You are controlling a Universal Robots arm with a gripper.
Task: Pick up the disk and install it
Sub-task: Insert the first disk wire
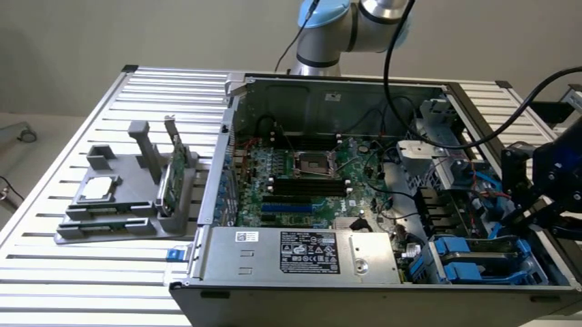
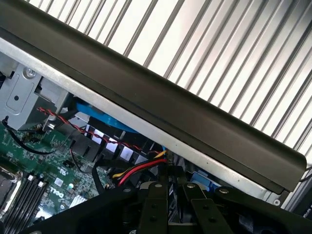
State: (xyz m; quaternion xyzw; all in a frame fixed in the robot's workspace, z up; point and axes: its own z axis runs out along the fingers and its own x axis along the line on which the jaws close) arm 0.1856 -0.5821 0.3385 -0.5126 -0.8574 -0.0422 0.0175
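Gripper (image 1: pixel 535 212) positioned over open computer case (image 1: pixel 364 304), near blue-framed disk (image 1: pixel 478 262) lying inside at a corner; jaws nearly closed; whether they grip anything cannot be told

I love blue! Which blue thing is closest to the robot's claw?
The blue plastic frames beside the gripper, at the exterior view's right. The blue slots on the motherboard and the small blue tab lie farther toward its left.
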